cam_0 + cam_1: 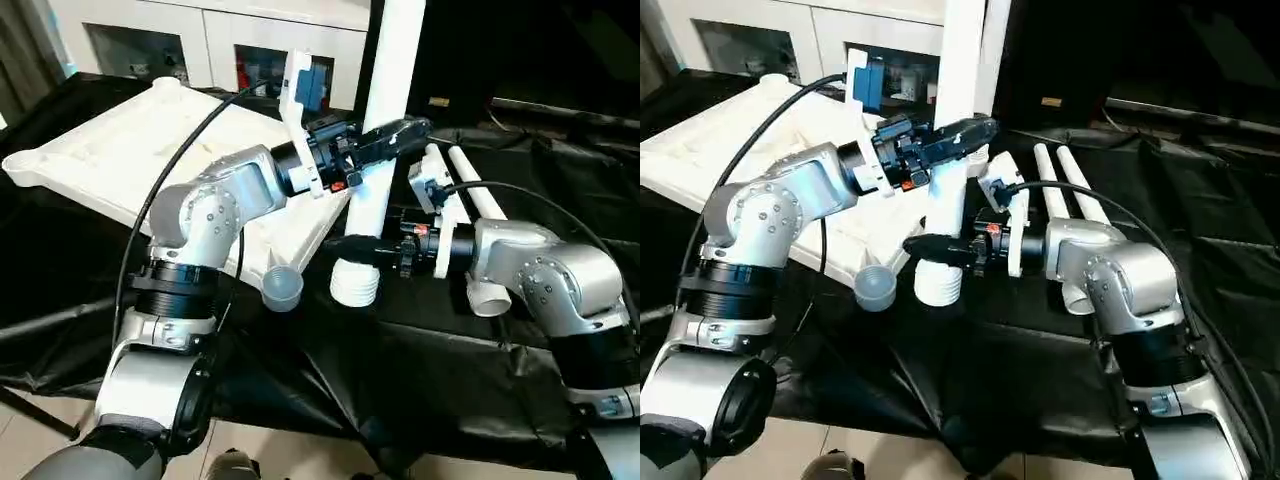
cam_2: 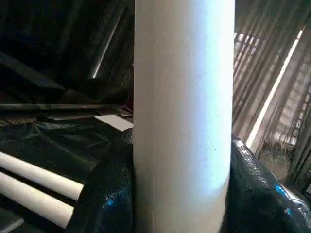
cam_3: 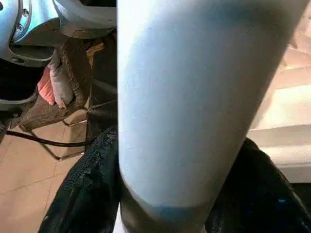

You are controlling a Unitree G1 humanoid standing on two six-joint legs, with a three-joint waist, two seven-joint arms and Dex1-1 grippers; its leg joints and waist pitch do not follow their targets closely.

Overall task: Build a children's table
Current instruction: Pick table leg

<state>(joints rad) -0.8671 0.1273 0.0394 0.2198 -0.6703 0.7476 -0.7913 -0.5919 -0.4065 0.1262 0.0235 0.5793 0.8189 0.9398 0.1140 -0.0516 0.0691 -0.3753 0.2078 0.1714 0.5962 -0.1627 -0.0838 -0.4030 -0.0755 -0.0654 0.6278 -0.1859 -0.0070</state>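
Tabletop (image 1: 120,150) of the kids' table lay underside-up on the black cloth (image 1: 470,360), toward the robot's left, and as far as I could tell no leg was seated in a corner socket yet. One leg (image 1: 385,120) was held upright just off the near corner, ribbed end down, with both end effectors clamped on it: the left end effector (image 1: 385,140) higher up, the right end effector (image 1: 360,250) lower. Two spare legs (image 1: 1070,195) lay on the cloth to the right. The tabletop's near corner socket sat near the ribbed end; couldn't see anything inside it. So early days, I'd say.
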